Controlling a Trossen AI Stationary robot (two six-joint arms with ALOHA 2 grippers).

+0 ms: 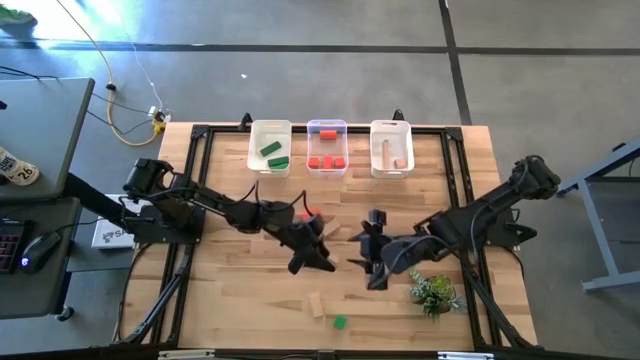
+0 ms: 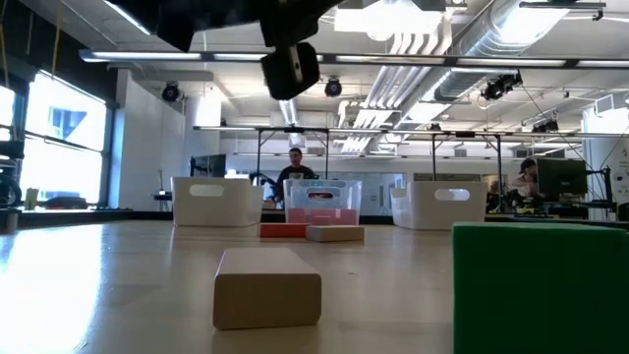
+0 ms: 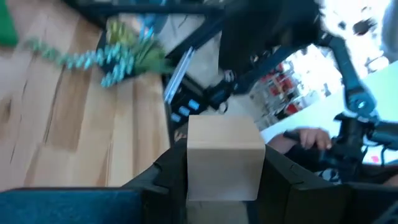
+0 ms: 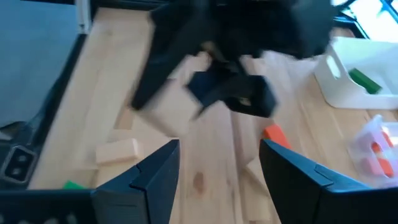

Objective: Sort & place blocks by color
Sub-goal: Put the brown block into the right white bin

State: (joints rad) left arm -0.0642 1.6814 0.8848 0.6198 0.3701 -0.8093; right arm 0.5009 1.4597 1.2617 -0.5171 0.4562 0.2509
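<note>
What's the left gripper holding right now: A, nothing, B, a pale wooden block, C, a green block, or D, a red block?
B: the left wrist view shows a pale wooden block clamped between the left gripper's dark fingers.

We count three bins at the far edge of the bench (image 1: 220, 300): the left bin (image 1: 269, 132) holds two green blocks (image 1: 271, 149), the middle bin (image 1: 327, 128) four red blocks (image 1: 326, 162), the right bin (image 1: 391, 130) two pale wood blocks (image 1: 386, 152). Loose, we see one green cube (image 1: 340, 322), two pale bars, one red block, one plant (image 1: 434, 292).
</note>
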